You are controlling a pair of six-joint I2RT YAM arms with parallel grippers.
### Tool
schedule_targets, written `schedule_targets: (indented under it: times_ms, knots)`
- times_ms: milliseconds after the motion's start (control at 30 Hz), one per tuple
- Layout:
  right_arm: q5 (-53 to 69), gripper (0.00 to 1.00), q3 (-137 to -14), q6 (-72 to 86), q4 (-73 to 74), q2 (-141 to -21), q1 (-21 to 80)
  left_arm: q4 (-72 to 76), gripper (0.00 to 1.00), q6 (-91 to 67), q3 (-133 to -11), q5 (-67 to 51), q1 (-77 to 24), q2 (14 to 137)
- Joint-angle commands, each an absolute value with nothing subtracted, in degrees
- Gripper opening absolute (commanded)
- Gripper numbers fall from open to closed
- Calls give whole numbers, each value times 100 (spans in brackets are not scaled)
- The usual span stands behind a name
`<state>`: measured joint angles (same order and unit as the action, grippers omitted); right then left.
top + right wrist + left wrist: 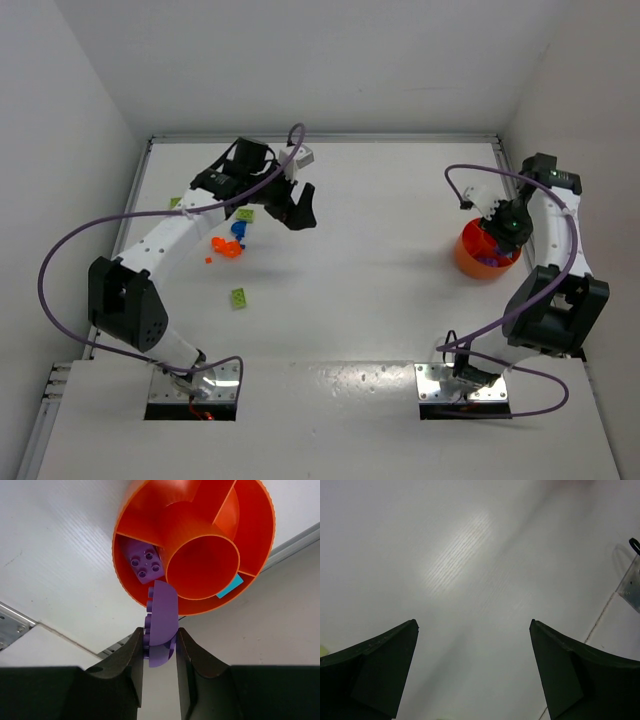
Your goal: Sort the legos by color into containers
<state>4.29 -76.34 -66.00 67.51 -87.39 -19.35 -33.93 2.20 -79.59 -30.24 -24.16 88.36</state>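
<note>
Right gripper (159,636) is closed on a purple lego (162,612), held at the rim of the tub (145,500) near a second purple lego (145,561), so colours are matched; left gripper (474,625) is open, empty.

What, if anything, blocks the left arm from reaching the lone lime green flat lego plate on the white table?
Nothing visible, so probably yes. The lime green flat lego plate lies alone on bare table, apart from the other bricks, and the left gripper hangs nearby, open and empty.

Wht tbl (350,300), legos (226,246) L, orange tub (468,262) R
</note>
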Motion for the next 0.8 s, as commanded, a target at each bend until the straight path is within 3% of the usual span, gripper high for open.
schedule_targets:
  times_ms: [0, 433, 533, 567, 667, 767]
  knots:
    - [352, 0, -7550, -6855, 6452, -8745, -1907, -3208, 100, 97, -7937, -2883, -2285, 8622]
    - [246, 13, -7198, -7137, 6126, -8798, -1749, -3208, 100, 43, -7822, -3067, -2171, 8728]
    - [298, 29, -7250, -7137, 6126, -8798, -1688, -3208, 100, 193, -7770, -3067, -2171, 8675]
    - [395, 42, -7251, -7137, 6187, -8798, -1635, -3208, 100, 193, -7717, -3067, -2171, 8675]
    - [623, 64, -7374, -7137, 6258, -8640, -1574, -3261, 100, 246, -7717, -2839, -2171, 8622]
    - [852, 66, -7479, -7067, 6319, -8526, -1521, -3374, 100, 316, -7717, -2690, -2171, 8569]
